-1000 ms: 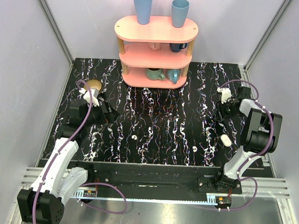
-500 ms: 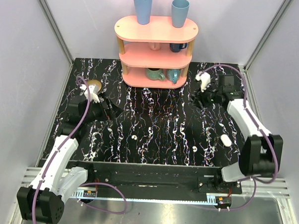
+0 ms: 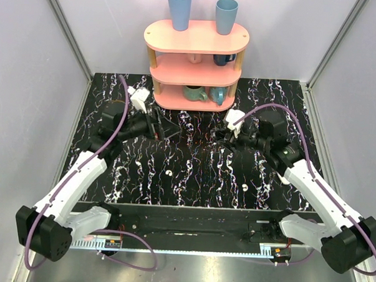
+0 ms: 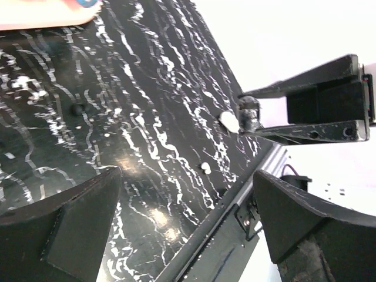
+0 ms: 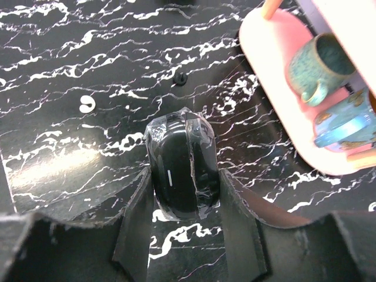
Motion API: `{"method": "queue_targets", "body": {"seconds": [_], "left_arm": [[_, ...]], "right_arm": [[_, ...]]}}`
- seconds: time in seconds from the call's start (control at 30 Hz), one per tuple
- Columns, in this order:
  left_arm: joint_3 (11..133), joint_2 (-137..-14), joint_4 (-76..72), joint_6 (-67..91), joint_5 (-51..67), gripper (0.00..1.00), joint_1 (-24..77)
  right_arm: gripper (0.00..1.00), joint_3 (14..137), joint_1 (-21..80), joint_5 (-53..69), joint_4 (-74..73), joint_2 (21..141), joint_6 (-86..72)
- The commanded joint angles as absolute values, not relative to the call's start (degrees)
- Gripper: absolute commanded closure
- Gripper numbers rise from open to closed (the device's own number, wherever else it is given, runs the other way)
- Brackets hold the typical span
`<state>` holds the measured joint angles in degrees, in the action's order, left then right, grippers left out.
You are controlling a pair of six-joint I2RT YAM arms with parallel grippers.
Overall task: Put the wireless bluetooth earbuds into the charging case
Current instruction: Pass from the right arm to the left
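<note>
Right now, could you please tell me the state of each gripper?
Left gripper: open, empty.
Right gripper: closed on a black oval object wrapped in clear film.

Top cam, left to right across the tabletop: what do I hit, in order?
first earbud → right pincer, closed on a black oval object → second earbud. The left pincer is left out because it overlaps the first earbud's position.

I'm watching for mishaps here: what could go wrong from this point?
The right gripper is shut on a black rounded object, so it likely can't take an earbud yet. The charging case lies right by the right arm, which may knock it. The open left gripper hovers close; the two could collide.
</note>
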<state>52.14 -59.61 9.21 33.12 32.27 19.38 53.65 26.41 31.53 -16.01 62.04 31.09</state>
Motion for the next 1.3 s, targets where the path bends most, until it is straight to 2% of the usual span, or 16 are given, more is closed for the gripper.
{"method": "queue_targets", "body": {"seconds": [0.0,0.33,0.77,0.9,1.27], "left_arm": [[56.2,-62.0,4.8,36.1,30.8,0.01,24.5],[57.1,-66.7,-3.6,38.1,23.9,0.06,33.0],[58.4,-72.3,-9.6,40.9,22.7,0.12,35.6],[57.4,-73.3,-12.8,43.2,24.0,0.19,35.8],[57.8,-75.0,-13.2,43.7,24.6,0.3,37.4]], "right_arm": [[1.0,53.7,28.0,29.4,-10.5,59.2,30.9],[1.0,54.0,31.5,27.9,-7.7,60.3,28.8],[1.0,53.4,34.5,23.7,-3.0,63.1,28.1],[1.0,52.5,34.9,23.2,-1.1,63.5,27.8],[1.0,50.7,35.6,20.8,3.3,62.8,26.4]]}}
